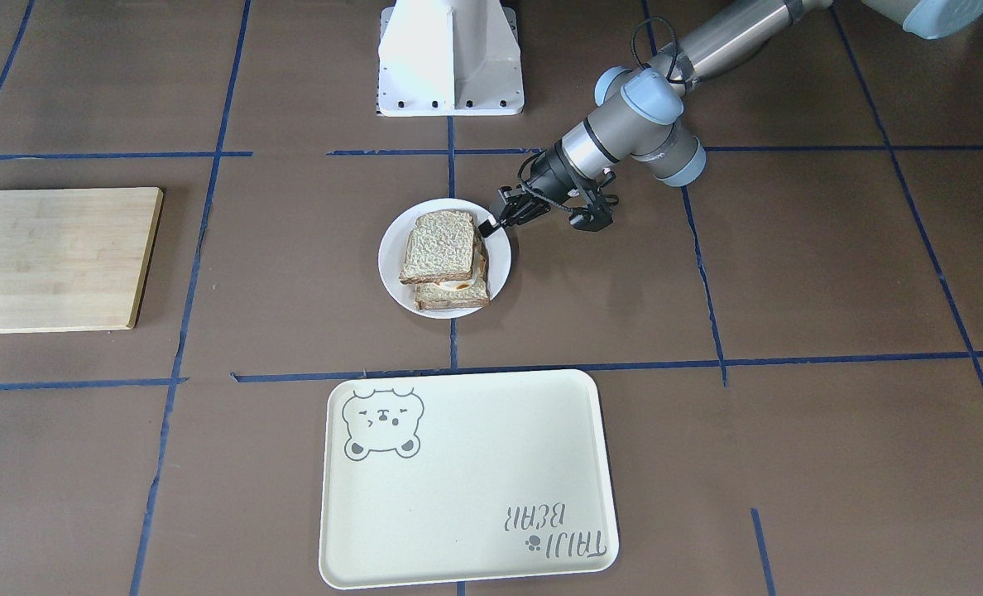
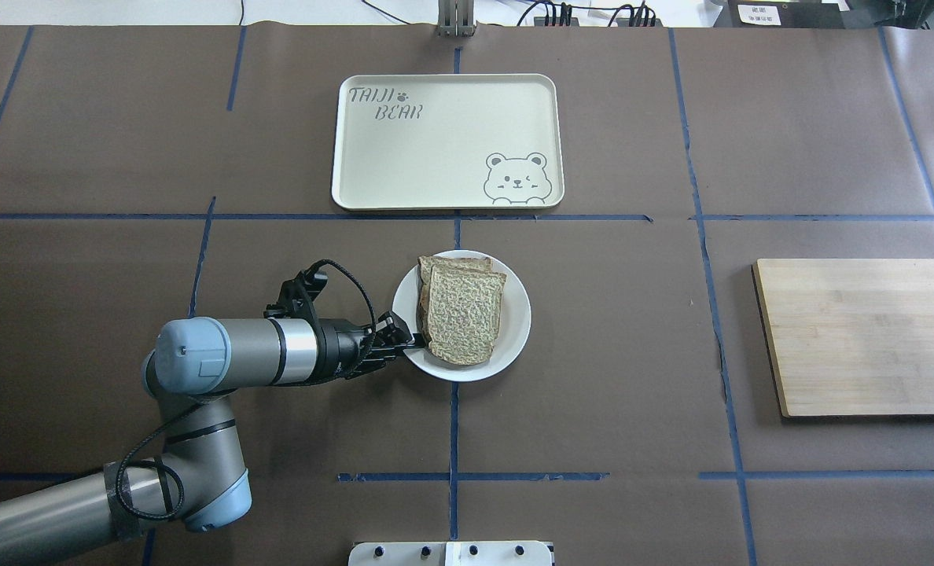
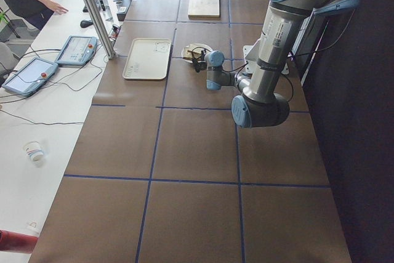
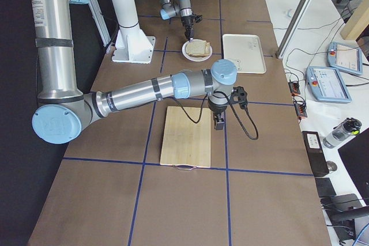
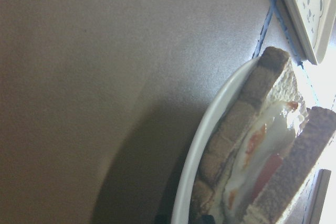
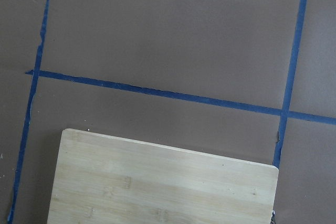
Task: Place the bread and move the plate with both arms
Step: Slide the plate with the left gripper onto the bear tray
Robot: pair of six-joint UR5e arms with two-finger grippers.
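The bread lies as the top slice of a sandwich, over a toast slice with egg, on the small white plate at the table's middle. From above, the bread covers most of the plate. My left gripper reaches in low from the robot's left and looks shut on the plate's near rim, also seen in the overhead view. The left wrist view shows the plate rim and the bread's edge close up. My right gripper hangs beside the wooden board's edge; whether it is open or shut, I cannot tell.
A cream tray with a bear drawing lies just beyond the plate. A light wooden board sits on the robot's right, its corner under the right wrist camera. The white robot base stands behind the plate.
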